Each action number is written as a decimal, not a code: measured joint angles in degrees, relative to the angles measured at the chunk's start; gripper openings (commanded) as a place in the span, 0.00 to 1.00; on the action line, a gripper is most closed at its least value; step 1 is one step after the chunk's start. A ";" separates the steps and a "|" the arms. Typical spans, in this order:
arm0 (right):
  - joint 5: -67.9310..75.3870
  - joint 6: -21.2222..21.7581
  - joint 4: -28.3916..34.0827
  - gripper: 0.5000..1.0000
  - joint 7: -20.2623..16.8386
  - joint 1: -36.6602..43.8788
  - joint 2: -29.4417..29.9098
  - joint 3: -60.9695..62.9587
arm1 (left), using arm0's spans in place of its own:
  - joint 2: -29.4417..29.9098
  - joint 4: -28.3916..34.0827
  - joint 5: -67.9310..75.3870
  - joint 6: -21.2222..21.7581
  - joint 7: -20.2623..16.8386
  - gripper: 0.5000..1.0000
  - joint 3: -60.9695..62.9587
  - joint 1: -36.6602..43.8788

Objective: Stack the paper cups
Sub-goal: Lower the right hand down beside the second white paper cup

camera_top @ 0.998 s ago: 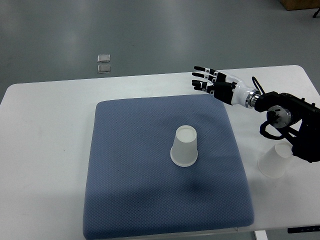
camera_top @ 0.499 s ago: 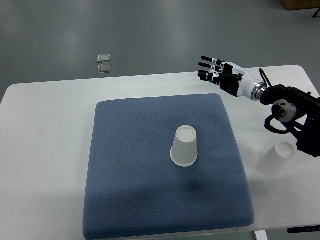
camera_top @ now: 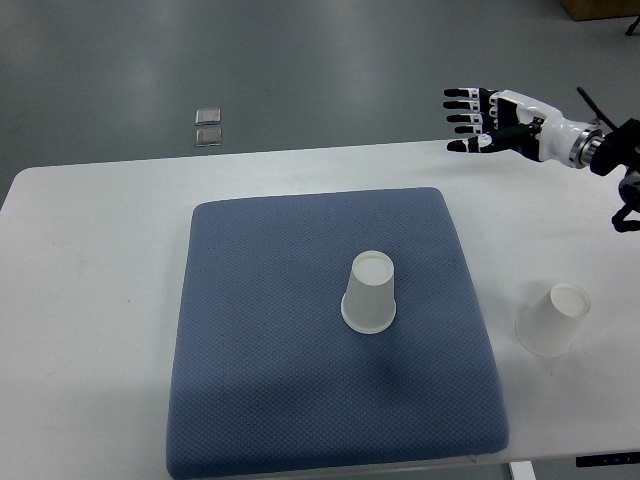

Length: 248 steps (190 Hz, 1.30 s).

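Cups not stacked yet: one upside-down paper cup [camera_top: 369,292] mid blue mat [camera_top: 260,390], other paper cup [camera_top: 553,320] right of mat on white table [camera_top: 90,270]. Right hand [camera_top: 492,118] beyond mat's far right corner, fingers [camera_top: 462,96] spread, empty. Next up, probably: reaching down, closing around off-mat cup.

Right hand [camera_top: 490,122], humanoid arm – white & black build.
White shell on back of hand w/ black finger segments & white knuckle bands; silver metal ring at wrist, then black forearm housing at pic's right edge. Thin black cable runs above wrist; another black loop hangs below forearm.
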 measured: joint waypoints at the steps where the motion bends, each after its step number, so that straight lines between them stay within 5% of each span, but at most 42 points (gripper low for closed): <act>1: -0.43 0.07 0.01 0.84 0.17 0.01 -0.16 0.00 | 0.00 0.00 0.00 0.00 0.00 1.00 0.00 0.00; 35: -13.66 1.82 2.28 0.84 4.02 0.25 -3.88 -0.18 | 0.00 0.00 0.00 0.01 0.00 1.00 0.00 -0.02; 92: -33.94 1.94 18.20 0.84 4.57 -0.03 -15.51 -2.22 | 0.00 0.00 -0.01 0.02 0.00 1.00 0.00 -0.01; 150: -36.10 4.58 31.33 0.84 6.44 -2.11 -26.96 -6.26 | 0.00 0.00 -0.01 0.01 -0.02 1.00 0.00 -0.01; 248: -37.31 -5.26 38.57 0.84 6.69 -10.33 -32.02 -12.67 | 0.00 -0.02 -0.01 -0.01 -0.02 1.00 0.00 -0.01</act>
